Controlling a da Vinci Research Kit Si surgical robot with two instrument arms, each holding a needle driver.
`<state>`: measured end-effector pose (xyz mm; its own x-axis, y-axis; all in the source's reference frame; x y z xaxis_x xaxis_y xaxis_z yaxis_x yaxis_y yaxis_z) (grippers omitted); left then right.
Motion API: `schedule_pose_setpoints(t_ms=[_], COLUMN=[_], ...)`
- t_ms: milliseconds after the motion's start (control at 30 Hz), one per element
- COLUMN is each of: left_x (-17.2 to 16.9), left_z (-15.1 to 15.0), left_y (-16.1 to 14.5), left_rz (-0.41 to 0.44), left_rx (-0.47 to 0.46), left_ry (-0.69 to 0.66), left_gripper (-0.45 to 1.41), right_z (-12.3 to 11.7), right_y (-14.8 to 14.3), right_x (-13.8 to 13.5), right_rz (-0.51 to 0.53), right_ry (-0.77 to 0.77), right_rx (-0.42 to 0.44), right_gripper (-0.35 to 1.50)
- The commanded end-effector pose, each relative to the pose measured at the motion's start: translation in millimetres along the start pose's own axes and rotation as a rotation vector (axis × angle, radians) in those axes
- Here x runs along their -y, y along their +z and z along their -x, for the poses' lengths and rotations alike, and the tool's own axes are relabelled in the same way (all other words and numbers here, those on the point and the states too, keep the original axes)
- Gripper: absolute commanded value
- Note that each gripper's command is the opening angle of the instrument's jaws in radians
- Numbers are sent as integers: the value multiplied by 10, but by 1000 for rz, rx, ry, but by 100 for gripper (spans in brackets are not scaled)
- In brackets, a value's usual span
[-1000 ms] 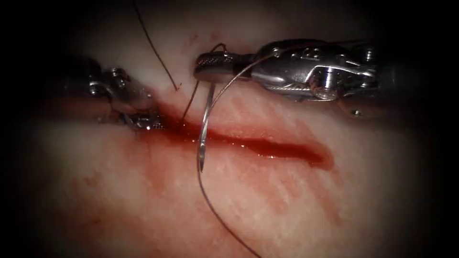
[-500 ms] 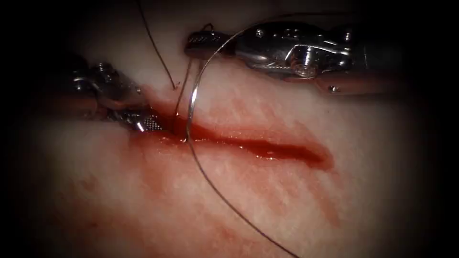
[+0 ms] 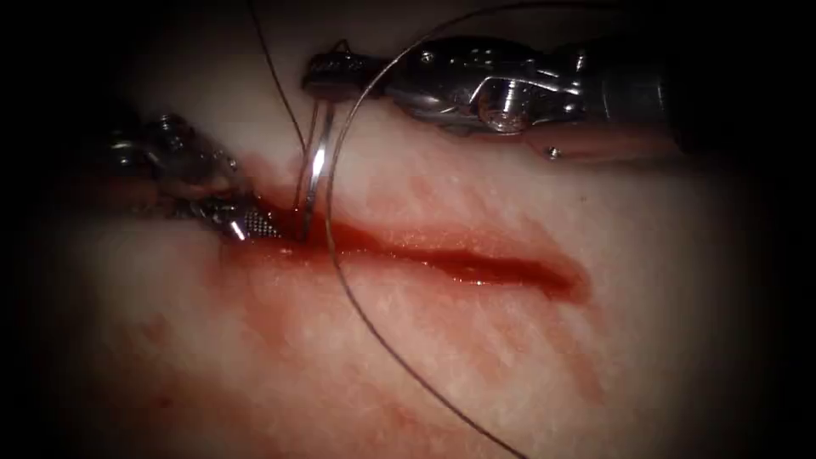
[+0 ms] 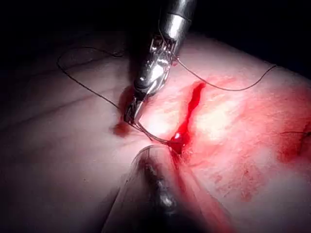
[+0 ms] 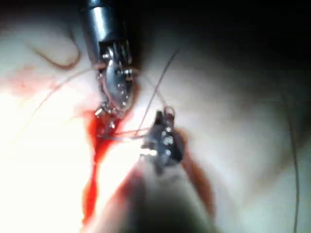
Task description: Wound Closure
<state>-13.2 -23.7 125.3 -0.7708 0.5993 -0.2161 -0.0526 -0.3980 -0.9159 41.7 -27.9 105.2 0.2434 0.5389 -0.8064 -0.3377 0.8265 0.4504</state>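
I am holding the needle (image 3: 313, 174) near its thread end in the right end effector (image 3: 327, 68), jaws clamped on it, above the cut (image 3: 442, 259) toward its left end. The needle is hanging almost straight down, its tip reaching the red fluid (image 3: 476, 265) at the cut's left end; I cannot tell whether the point is in the tissue (image 3: 510, 357) yet. The left end effector (image 3: 255, 225) is sitting at the left end of the cut with its jaws narrowly parted, gripping nothing I can make out. The thread (image 3: 399, 357) is looping from the right tool across the cut and off over the near side.

To do this well, I judge I should be keeping the grip firm, following the curve, and keeping the loop clear of the tip.

Against a second ago: the right tool is sitting further left and higher, the needle tip is at the cut's left end rather than lying across the cut, and the left tool is sitting slightly further left.
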Motion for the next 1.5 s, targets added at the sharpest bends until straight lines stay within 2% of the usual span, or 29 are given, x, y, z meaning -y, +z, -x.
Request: schedule_pose_setpoints(t_ms=[33,433,867,1233,1367,1500], left_x=[4,4,6,1,-2,-15], left_z=[-2,-2,-1,-10,-11,-9], left_y=[6,2,-1,-25,-31,-53], left_rz=[-1,-4,-11,-61,-71,-111], left_rx=[-1,-6,-13,-76,-89,-137], left_ry=[0,1,1,-27,-36,-57], left_gripper=[67,67,67,66,66,66], right_z=[-1,2,7,8,6,7], right_y=[11,9,10,10,10,9], right_x=[3,38,56,68,67,69], right_rz=[0,6,7,6,8,8], right_ry=[0,-86,-98,-109,-35,2], right_rx=[-2,32,34,55,59,79], right_gripper=[-35,-35,-35,-35,-35,-35])
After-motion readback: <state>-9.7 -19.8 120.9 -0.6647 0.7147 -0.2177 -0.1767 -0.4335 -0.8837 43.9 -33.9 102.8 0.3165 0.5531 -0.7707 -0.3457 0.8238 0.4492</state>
